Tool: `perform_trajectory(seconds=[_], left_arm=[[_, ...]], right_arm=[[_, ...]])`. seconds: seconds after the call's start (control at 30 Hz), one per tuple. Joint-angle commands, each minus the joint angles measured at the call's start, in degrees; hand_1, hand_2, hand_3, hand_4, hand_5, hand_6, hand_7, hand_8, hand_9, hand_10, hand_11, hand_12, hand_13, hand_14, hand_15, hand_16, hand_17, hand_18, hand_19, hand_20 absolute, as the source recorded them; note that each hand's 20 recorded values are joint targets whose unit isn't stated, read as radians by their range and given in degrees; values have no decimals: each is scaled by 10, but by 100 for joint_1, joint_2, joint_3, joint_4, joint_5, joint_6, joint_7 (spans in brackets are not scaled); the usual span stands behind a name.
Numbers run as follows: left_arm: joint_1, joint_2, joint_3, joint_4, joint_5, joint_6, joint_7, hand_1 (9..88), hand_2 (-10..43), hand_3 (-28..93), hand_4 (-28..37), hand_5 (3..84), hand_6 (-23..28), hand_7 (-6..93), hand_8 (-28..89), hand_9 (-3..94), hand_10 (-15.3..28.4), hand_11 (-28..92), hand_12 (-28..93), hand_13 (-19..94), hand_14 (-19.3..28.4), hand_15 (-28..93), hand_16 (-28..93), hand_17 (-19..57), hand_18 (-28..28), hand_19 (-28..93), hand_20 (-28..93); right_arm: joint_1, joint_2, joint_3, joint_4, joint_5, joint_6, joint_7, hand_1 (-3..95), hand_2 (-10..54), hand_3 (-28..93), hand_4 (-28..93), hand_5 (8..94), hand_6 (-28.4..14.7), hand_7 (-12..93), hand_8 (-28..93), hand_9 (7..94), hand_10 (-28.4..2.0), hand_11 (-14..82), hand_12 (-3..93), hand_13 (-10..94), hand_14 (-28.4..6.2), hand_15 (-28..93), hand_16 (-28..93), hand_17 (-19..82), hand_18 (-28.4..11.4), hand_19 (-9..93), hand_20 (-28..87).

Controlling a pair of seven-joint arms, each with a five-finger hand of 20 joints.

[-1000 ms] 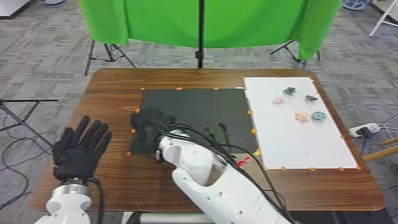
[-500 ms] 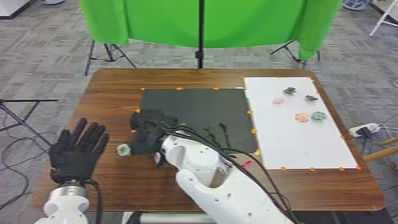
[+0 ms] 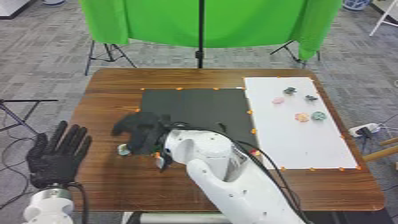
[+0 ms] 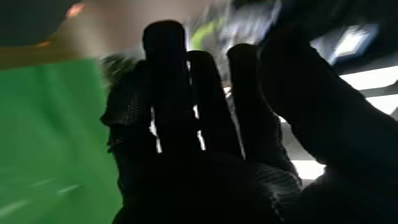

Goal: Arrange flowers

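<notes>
- Plainly, we see the pale flower point(image 3: 123, 149) left of centre in the head view, just beside our right hand point(image 3: 140, 131); its fingers are straight, and we cannot tell whether it bears anything.
- Our left hand point(image 3: 53, 162) is at lower left, fingers extended.
- We judge the flower light, soft and easily crushed; we'd pinch any stem, sparing the petals.
- The head view gives us small blooms point(image 3: 302, 117) on the white sheet point(image 3: 311, 145), right; the right wrist view, a yellow-green streak point(image 4: 206, 34) we cannot identify.
</notes>
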Motion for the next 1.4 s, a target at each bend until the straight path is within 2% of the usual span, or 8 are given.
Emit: perform_trajectory(seconds=[0.03,0.2,0.4,0.6,0.67,0.77,1.0,1.4], left_arm=[[20,100,157,74,62,26,152,229,167,788,-283,429,93,105,-102,434,169,247,123,327,171,405,-62,-60,144,356,135],[-88,102,296,145,162,-61,125,241,157,794,-283,428,93,105,-102,434,169,249,123,327,170,405,-62,-60,144,357,134],[-165,153,413,170,134,-113,165,249,152,796,-283,428,92,105,-102,433,168,249,123,327,170,406,-63,-60,144,357,134],[-139,136,372,164,128,-121,239,252,150,796,-283,428,93,106,-103,433,169,248,122,326,171,406,-63,-60,144,357,133],[-153,124,372,174,122,-128,213,252,150,796,-283,428,92,106,-103,433,168,248,123,327,171,407,-63,-60,144,357,133],[-174,100,390,179,122,-114,185,252,150,797,-283,428,92,106,-103,432,168,249,123,327,170,406,-63,-60,144,357,133],[-123,60,366,149,130,-89,193,253,150,796,-283,428,92,106,-103,432,168,248,123,326,170,407,-63,-61,144,358,133],[-103,18,370,147,136,-94,129,254,149,795,-283,428,92,106,-103,433,167,248,123,327,171,407,-63,-61,144,358,133]], right_arm=[[-21,-304,-365,282,-922,34,-67,403,5,874,-247,468,-10,142,-127,419,-137,75,136,478,-149,648,169,252,-232,851,473],[-18,-371,-363,429,-1169,176,-32,392,25,874,-241,426,-14,123,-124,371,-135,76,125,479,-156,704,143,256,-240,854,480],[19,-583,-282,689,-1777,-238,-280,384,31,876,-236,418,-42,103,-121,353,-137,72,112,489,-158,726,130,260,-245,859,482],[-13,-604,-290,749,-2161,-585,-437,380,37,865,-240,456,-24,111,-122,362,-139,80,113,478,-161,721,123,258,-249,862,489],[-3,-585,-298,755,-2204,-644,-418,379,39,860,-243,461,-11,113,-123,371,-156,80,115,472,-161,713,119,258,-250,863,491],[-12,-555,-299,780,-2141,-580,-225,379,47,853,-247,458,-8,112,-125,382,-161,81,119,469,-161,702,116,256,-252,863,493],[-12,-459,-272,742,-1863,-455,55,384,61,850,-253,491,-77,91,-120,437,-145,101,126,487,-157,687,120,263,-249,866,492],[107,-391,-275,813,-1470,-391,1229,377,52,849,-250,521,-97,73,-115,453,-163,103,121,494,-159,670,145,272,-251,872,486]])
